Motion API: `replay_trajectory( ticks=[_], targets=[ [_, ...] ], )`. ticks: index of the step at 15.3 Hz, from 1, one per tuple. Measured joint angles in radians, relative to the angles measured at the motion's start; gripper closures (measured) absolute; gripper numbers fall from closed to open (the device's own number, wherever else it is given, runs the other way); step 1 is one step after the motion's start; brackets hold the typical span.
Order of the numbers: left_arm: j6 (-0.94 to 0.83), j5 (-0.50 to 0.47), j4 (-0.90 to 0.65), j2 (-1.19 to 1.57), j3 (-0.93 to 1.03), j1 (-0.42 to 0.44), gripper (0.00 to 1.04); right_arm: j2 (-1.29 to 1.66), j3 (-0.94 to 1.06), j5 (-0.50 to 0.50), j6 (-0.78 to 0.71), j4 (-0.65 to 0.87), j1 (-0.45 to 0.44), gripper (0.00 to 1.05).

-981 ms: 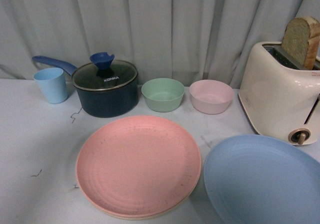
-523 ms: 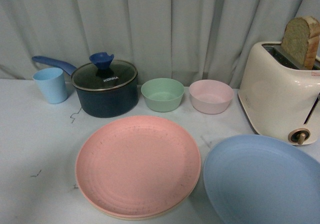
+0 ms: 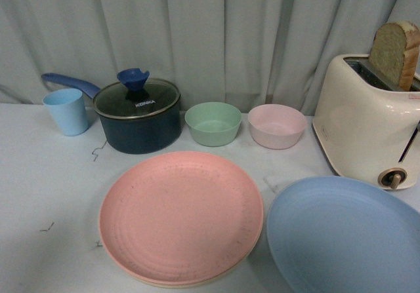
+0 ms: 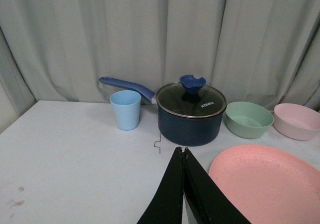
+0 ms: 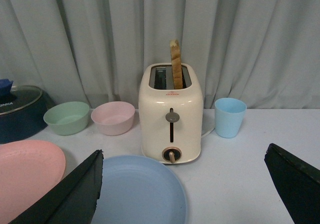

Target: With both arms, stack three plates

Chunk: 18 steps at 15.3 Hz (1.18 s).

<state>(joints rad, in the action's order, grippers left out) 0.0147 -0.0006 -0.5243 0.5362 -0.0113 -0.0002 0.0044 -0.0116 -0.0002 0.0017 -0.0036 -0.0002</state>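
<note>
The pink plate lies near the middle of the table's front edge. It rests on the cream plate, whose rim peeks out beneath it. The blue plate sits alone just beside them, toward the front right corner, before the toaster. The left claw is clenched on nothing, fingers pressed together, near the pink plate. The right claw is released, spread wide, facing the blue plate.
</note>
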Motion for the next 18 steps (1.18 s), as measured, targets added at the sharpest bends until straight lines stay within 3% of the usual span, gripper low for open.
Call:
replay_trajectory(
  ticks=[14, 15, 18],
  targets=[
    [0.000, 0.000, 0.358, -0.370, 0.000, 0.000, 1.03, 0.000, 0.000, 0.000, 0.000, 0.000, 0.000, 0.06],
    [0.000, 0.004, 0.515, -0.468, 0.000, 0.000, 1.03, 0.000, 0.000, 0.000, 0.000, 0.000, 0.000, 0.06],
    [0.000, -0.001, 0.532, -0.528, 0.000, 0.000, 1.03, 0.000, 0.000, 0.000, 0.000, 0.000, 0.000, 0.06]
  ],
)
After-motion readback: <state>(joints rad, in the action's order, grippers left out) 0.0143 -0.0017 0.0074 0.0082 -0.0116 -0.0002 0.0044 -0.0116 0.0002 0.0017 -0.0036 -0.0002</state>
